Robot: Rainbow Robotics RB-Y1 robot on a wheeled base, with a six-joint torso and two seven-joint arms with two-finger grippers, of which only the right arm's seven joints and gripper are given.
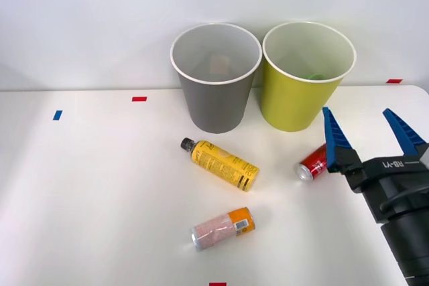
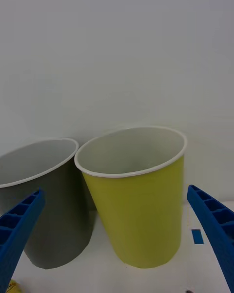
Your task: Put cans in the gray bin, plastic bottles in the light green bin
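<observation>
Red can [image 1: 314, 163] beside open gripper [image 1: 371, 133], bins behind

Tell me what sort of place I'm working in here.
Likely a lab test bench, not a home: a bare white table against a plain white wall, coloured tape marks on the tabletop, and a gray bin and light green bin set side by side.

The right gripper [image 1: 369, 132] hides part of the red can [image 1: 314, 163].

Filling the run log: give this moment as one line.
right tool open, empty | red can lying beside it | yellow bottle, pink can on table | green item inside light green bin
</observation>
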